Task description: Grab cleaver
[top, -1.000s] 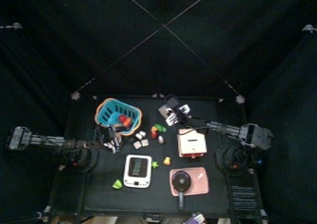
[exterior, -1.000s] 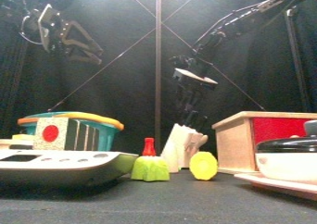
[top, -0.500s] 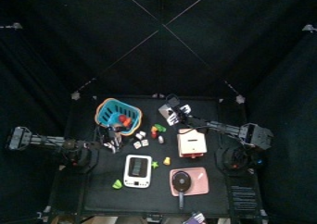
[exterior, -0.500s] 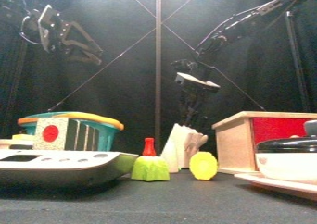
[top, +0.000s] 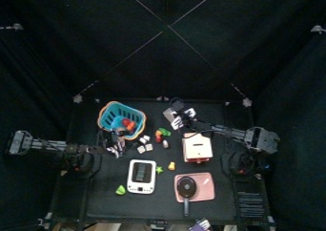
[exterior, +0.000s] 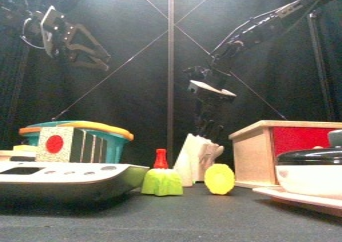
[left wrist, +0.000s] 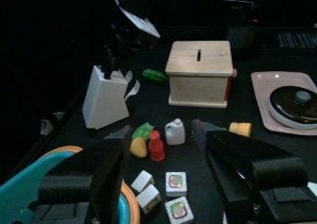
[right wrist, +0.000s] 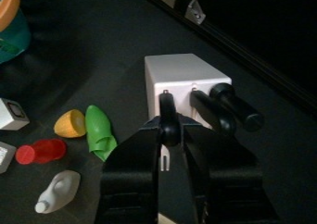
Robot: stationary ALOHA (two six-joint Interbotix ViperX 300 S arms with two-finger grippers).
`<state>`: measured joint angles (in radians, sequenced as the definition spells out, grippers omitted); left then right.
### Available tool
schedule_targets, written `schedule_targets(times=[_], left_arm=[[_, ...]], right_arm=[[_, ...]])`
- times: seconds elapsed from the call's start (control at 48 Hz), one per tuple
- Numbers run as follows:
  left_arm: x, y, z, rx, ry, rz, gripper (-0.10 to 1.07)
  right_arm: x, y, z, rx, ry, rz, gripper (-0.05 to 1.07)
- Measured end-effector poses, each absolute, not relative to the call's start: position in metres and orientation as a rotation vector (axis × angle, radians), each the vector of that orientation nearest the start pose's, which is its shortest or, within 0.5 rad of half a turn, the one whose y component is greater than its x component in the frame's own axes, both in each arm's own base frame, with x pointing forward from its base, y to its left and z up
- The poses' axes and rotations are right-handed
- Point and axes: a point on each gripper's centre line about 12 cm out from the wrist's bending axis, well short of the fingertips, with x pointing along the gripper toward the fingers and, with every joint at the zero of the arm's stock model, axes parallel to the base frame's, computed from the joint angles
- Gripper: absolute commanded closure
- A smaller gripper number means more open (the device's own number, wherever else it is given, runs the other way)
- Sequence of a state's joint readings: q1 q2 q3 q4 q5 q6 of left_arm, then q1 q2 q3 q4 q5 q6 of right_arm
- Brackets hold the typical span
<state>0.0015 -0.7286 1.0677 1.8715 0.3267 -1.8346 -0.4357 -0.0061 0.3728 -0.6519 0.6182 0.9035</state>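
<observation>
**Right arm.** The right gripper [right wrist: 168,126] is positioned directly above the white knife block [right wrist: 186,77] on the bench [right wrist: 87,52]. The cleaver [right wrist: 168,104] is seated in the block, with only its black handle showing. This handle lies between the jaws. The jaws are drawn in narrowly against either side of it, pinching it near its end. Two further black handles [right wrist: 231,109] project from the block just beside the jaws and are not touched. A green piece [right wrist: 98,132] and a yellow piece [right wrist: 69,124] are noted on the bench near the block, apart from the jaws.

**Left arm.** The left gripper [left wrist: 173,168] is held raised and well apart from the block, with its jaws spread wide and nothing between them. A wooden box [left wrist: 201,70] is seen beyond the jaws.
</observation>
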Motion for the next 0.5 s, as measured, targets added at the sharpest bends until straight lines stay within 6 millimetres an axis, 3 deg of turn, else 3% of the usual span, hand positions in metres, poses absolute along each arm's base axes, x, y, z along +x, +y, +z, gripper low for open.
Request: schedule_targets(times=[0.5], left_arm=[[0.2369, 0.0366, 0.264, 0.087, 0.246, 0.306, 0.08]], right_arm=[[0.3519, -0.2105, 0.2343, 0.343, 0.768, -0.895, 0.62]])
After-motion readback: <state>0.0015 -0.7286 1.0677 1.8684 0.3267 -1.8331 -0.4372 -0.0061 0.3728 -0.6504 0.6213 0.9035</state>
